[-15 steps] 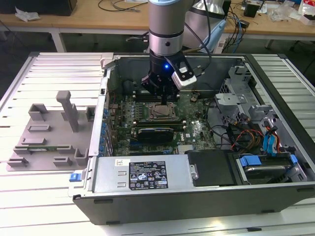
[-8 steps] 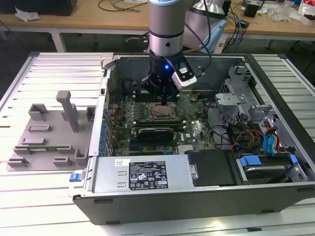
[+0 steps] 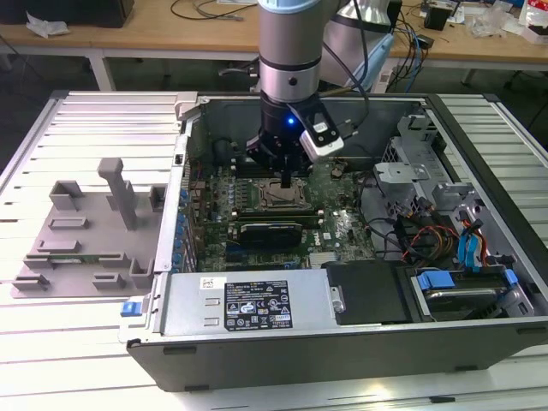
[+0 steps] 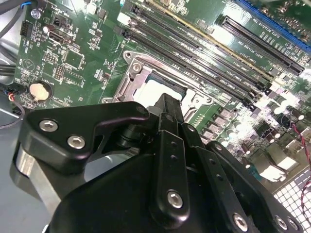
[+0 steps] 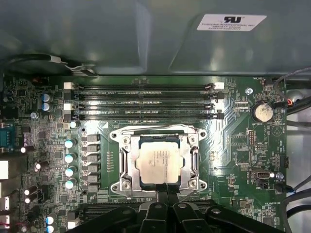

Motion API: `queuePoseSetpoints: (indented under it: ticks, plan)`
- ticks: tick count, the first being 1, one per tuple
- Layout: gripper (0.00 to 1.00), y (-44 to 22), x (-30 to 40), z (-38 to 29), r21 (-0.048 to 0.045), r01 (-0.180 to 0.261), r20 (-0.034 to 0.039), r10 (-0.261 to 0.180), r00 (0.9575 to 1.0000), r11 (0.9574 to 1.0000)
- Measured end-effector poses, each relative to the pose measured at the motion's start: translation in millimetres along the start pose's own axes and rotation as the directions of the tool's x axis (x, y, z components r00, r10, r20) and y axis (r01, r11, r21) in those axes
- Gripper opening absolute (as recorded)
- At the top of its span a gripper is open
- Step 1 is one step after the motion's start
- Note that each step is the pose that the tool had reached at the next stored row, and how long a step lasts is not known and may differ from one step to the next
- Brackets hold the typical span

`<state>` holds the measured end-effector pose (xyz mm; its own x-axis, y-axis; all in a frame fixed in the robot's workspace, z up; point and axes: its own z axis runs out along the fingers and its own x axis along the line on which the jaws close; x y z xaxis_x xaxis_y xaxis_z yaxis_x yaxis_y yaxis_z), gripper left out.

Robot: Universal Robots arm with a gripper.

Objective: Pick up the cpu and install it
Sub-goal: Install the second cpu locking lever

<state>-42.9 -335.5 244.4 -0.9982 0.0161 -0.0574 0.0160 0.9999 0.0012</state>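
CPU (image 5: 159, 165) sits flat inside the socket frame (image 5: 124, 167) on the motherboard (image 5: 233, 141), seated square, evidently already placed. Tool (image 5: 167, 198) hangs just at the chip's 6 o'clock edge in the first wrist view; fingers together, gripping nothing.

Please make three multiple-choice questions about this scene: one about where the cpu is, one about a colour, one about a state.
1. Where is the cpu?
A. in the motherboard socket
B. on the grey tray
C. on the table

2. What colour is the motherboard?
A. red
B. green
C. white

3. How is the computer case?
A. closed
B. standing upright
C. lying open

Answers:
1 A, the silver plate sits inside the metal frame in the first wrist view.
2 B, the board is green in both wrist views.
3 C, its inside is exposed in the exterior view.
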Motion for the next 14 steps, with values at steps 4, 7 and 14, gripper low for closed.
queuePoseSetpoints:
  ticks: [4,7,14]
  plan:
    - [0.11,-5.5,0.0,0.0,0.0000,0.000,0.0000,0.000,1.0000,1.0000]
    - [0.11,-14.3,0.2,0.0,0.0001,0.000,-0.0001,0.000,1.0000,1.0000]
    - [0.11,-27.2,0.0,0.4,-0.0010,0.000,-0.0359,0.000,0.9994,1.0000]
